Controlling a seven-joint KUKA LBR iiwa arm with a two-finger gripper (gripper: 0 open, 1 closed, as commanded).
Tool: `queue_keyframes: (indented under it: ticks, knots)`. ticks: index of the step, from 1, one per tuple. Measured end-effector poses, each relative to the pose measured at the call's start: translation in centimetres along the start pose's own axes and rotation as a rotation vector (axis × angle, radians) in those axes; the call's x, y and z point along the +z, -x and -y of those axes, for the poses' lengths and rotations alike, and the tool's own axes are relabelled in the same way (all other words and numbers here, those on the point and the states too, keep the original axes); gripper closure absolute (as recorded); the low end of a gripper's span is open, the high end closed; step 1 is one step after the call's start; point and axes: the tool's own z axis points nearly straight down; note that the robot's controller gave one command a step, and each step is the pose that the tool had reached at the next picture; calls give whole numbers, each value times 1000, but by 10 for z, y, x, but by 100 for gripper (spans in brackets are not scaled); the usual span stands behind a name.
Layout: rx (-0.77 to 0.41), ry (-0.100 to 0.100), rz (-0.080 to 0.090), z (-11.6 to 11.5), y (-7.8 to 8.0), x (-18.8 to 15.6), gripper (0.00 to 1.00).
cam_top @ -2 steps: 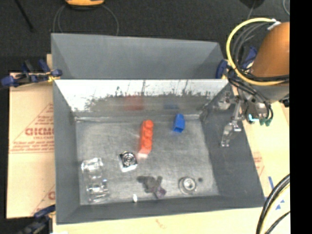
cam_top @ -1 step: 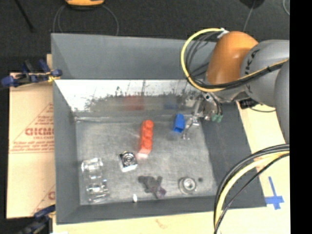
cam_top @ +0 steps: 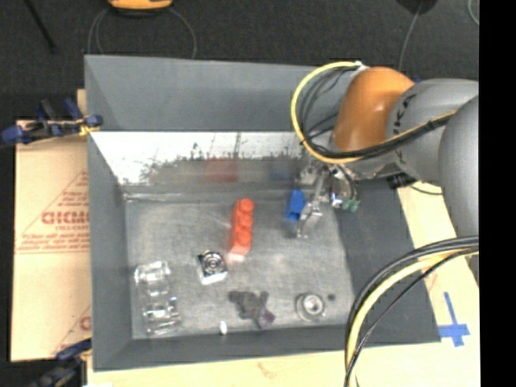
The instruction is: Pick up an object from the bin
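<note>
The gripper (cam_top: 309, 216) is positioned low inside the grey metal bin (cam_top: 161, 224), close to its back wall. Whether the gripper is wide or narrow cannot be told. A small blue plastic block (cam_top: 295, 205) is seen directly against the gripper, on the side away from the arm; it cannot be determined whether the block is clamped.

The step in hand is judged to be the grasp itself, with the lift not yet made. For the next move, a firm closure on the blue block is called for, followed by a straight lift clear of the wall.

Just beyond the block, an orange-red ribbed plastic cylinder (cam_top: 242, 228) is laid flat. Further from the gripper, a round metal ring (cam_top: 310, 303), a dark purplish lump (cam_top: 251, 305) and a small white-and-black square part (cam_top: 211, 266) are found. Farthest off, a clear plastic piece (cam_top: 156, 297) is located. The bin floor is scuffed and sparsely occupied, so room for withdrawal is judged ample.
</note>
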Motion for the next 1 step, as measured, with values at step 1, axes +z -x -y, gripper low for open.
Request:
queue_keyframes:
  ticks: [1]
  knots:
    - [-4, 0, -2, 0, 0, 2, 100]
